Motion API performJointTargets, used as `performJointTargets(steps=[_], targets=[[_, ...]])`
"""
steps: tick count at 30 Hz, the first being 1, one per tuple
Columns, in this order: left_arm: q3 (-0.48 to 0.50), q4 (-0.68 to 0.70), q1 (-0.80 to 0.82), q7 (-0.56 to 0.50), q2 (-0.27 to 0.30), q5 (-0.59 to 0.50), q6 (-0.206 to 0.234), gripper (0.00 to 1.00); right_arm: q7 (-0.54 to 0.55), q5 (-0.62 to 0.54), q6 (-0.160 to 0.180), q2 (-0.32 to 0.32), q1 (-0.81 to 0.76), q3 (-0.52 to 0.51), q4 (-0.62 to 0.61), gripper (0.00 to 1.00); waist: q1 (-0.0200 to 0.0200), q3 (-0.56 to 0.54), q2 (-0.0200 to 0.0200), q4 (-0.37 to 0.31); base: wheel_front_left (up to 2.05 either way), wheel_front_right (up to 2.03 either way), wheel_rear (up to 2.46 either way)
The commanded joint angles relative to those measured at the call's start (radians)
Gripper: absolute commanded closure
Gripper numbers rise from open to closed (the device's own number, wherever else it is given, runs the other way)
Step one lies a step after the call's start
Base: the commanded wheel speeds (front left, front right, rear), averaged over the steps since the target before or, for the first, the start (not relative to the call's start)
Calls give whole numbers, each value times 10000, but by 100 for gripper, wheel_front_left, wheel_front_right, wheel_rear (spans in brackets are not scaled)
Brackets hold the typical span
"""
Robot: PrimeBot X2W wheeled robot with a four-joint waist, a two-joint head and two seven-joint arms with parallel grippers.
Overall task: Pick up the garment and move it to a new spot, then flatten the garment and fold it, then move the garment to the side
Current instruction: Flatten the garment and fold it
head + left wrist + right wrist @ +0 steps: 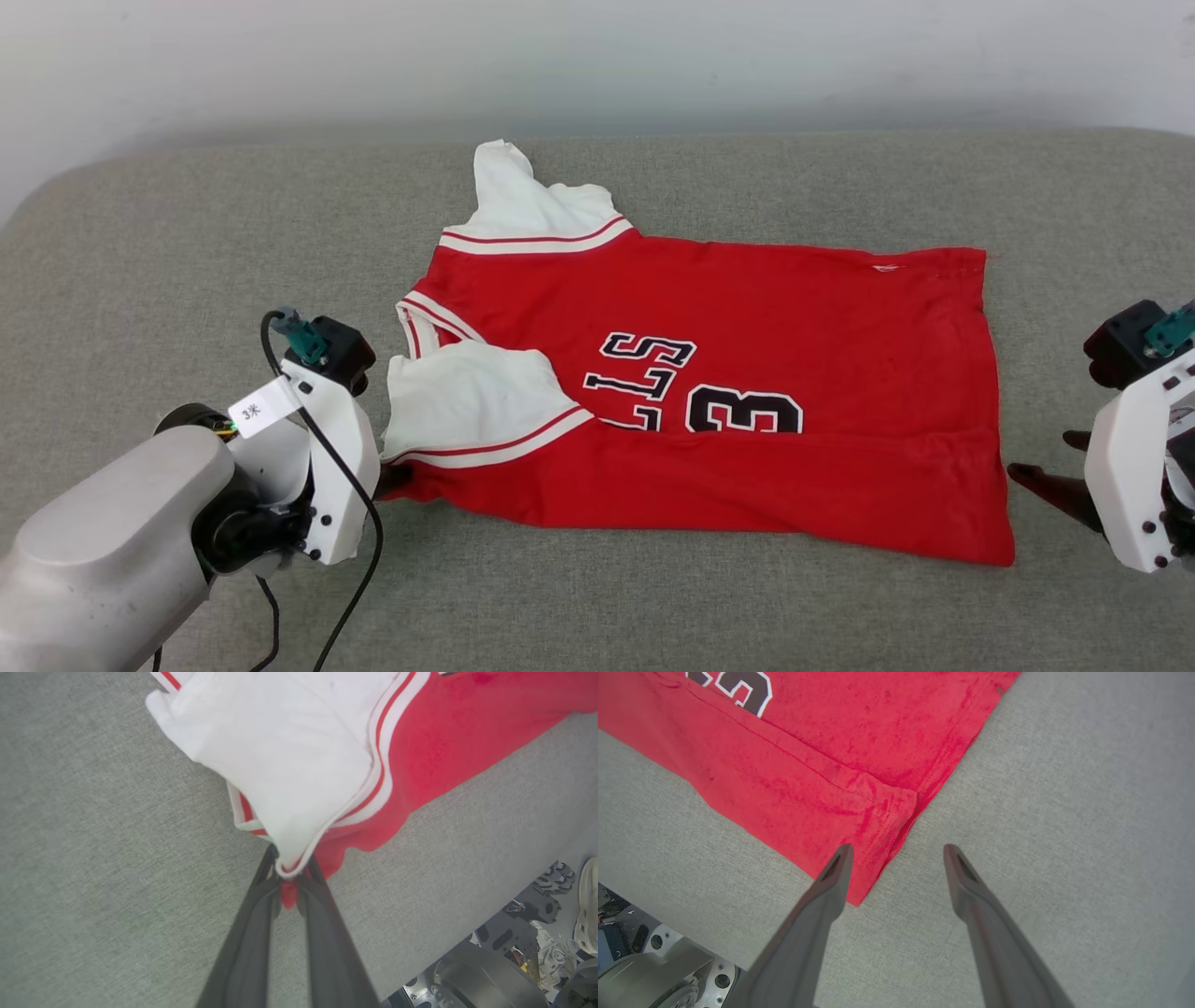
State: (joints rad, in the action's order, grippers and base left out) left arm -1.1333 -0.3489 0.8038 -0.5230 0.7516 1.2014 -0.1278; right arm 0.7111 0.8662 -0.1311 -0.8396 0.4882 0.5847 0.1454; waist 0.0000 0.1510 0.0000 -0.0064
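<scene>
Left claw (pixel 293 870) is pressed together and pinching the garment (pixel 794 373) by a corner. Red cloth and striped sleeve trim sit between its two fingers, right at the tips. The rest of the garment fans out ahead of those tips, flat on the grey fabric surface (pixel 187 233).

Right claw (pixel 897 851) is spread wide and holds nothing. The garment's hem corner lies just under one finger (pixel 836 872), and that tip overlaps red cloth in the right wrist view. The other tip is over bare grey surface. Whether the finger touches the cloth, cannot tell.

In the head view the garment lies between the two claws. Its sleeve end is at the left claw. Its hem end is just beside the right claw, which sits slightly off the edge.

Counts:
- One garment.
- Two white sleeves: the near sleeve (pixel 467 401) right by the left claw, folded onto the red front, and the far sleeve (pixel 523 201) beyond it.
- Two claws, two dark fingers each.

The print reads black white-edged "LLS" and a "3". A red strip along the edge nearest the claws is folded up over its lower part.
</scene>
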Motion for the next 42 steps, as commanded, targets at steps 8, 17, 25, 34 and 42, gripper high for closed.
performJointTargets(steps=[8, 17, 25, 34, 42], targets=[[35, 35, 234, 265, -170, -210, 28, 100, 689, -401, 8, 898, -246, -40, 1098, 0, 0, 524, 0, 166, 0, 0, 0], [-32, -222, 279, 432, -355, -231, 4, 100, 231, -738, 5, 2520, -864, 537, 3000, 0, 0, 826, 0, 253, 0, 0, 0], [-79, -448, -130, 701, -326, -3, -1, 100, -960, -535, -3, 2210, -481, 721, 2965, 100, 0, 439, 0, 155, 0, 0, 0], [-92, -100, -846, 1083, 118, 379, -10, 100, -1655, 99, 6, 1190, -766, 706, 1955, 100, 0, -537, 0, 131, 0, 0, 0], [-290, 1003, -1761, 1324, 840, 472, 213, 100, -1579, 628, 8, 317, -1772, 302, 956, 100, 0, -964, 0, 170, 0, 0, 0]])
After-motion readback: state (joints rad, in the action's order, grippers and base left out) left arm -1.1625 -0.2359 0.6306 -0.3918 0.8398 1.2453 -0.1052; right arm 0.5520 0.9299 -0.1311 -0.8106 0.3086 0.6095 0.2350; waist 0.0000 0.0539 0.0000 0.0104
